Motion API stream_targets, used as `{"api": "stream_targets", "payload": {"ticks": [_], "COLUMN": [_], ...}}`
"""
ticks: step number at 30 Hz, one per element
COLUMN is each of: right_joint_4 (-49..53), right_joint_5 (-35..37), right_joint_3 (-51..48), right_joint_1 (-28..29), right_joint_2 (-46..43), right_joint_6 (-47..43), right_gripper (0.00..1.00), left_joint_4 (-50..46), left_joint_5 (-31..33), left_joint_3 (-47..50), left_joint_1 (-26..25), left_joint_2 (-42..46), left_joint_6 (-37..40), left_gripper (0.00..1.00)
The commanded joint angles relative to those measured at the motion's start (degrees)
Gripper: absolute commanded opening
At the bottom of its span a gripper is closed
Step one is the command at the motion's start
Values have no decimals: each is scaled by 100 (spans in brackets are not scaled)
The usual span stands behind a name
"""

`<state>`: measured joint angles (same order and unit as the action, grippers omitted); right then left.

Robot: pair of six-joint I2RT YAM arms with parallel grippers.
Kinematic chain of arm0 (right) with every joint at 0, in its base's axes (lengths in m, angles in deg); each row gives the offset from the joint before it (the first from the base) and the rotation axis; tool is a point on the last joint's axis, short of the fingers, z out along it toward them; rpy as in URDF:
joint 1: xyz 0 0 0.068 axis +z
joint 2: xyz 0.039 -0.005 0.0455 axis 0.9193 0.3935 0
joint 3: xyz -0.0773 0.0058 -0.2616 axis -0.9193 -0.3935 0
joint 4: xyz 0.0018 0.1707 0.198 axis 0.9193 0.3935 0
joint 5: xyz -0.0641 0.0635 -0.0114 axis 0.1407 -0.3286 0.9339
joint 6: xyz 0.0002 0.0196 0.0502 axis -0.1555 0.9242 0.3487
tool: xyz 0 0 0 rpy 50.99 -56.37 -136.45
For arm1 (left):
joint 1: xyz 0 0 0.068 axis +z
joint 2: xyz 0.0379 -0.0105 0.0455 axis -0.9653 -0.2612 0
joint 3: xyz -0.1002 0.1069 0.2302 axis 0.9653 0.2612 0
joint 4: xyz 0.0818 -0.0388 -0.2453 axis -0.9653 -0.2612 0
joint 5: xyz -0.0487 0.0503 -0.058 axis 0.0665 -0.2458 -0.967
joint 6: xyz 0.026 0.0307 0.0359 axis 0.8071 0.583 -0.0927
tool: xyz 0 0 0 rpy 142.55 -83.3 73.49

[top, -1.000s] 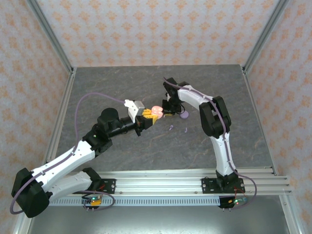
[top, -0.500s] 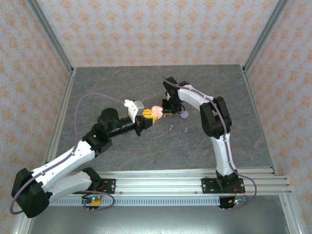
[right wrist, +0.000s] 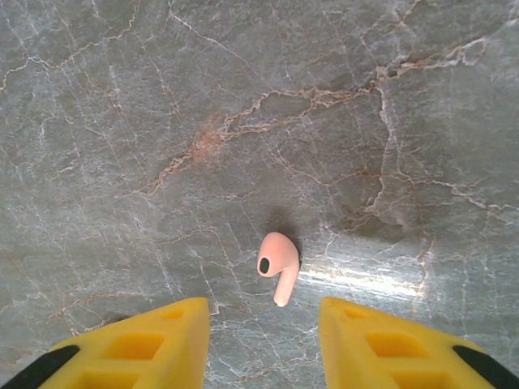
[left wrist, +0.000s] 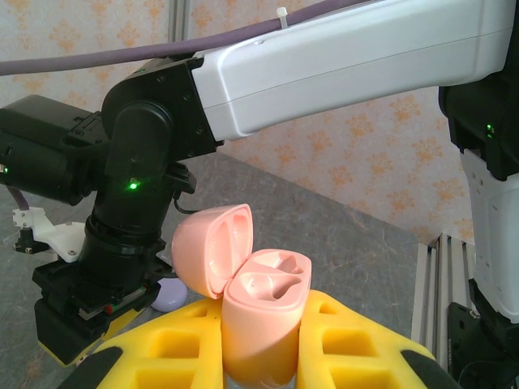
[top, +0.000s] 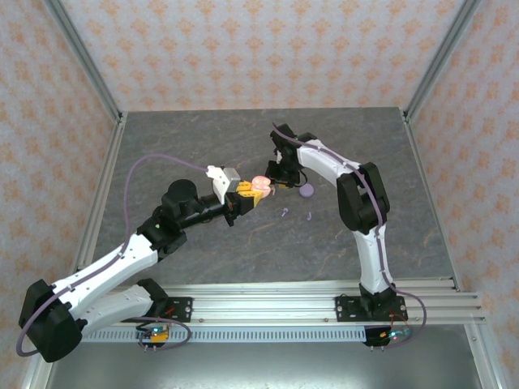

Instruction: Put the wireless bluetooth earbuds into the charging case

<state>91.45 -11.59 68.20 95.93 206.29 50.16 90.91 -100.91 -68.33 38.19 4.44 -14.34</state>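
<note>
The right gripper [right wrist: 263, 324] hangs wide open and empty, its yellow foam fingers [right wrist: 154, 340] either side of a smooth, salmon-pink, short-stemmed earbud [right wrist: 278, 263] lying just ahead on the grey veined table [right wrist: 122, 121]. This reads as the pick-up step; next it must drop and close gently on so small, slippery a shape. Close beside it, the left gripper [left wrist: 259, 356] clamps the glossy pink case [left wrist: 268, 300] upright, lid open, wells seemingly bare.

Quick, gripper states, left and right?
Left gripper: shut on the open pink charging case.
Right gripper: open, empty, above a pink earbud on the table.
</note>
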Motion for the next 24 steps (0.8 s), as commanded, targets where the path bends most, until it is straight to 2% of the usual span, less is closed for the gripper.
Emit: {"api": "stream_targets", "payload": {"ticks": [1, 24], "right_joint_4": [139, 424], "right_joint_5": [333, 282], "right_joint_3": [187, 610], "right_joint_1": [30, 95], "right_joint_2": [105, 621], "right_joint_6": [225, 196], "right_gripper": [42, 33], "left_joint_4": [27, 23], "left_joint_5": [96, 87], "left_joint_3": [-39, -39], "left_joint_1": [-8, -7], "left_joint_2": [113, 112], "left_joint_6": [-5, -37], "left_gripper": [4, 4]}}
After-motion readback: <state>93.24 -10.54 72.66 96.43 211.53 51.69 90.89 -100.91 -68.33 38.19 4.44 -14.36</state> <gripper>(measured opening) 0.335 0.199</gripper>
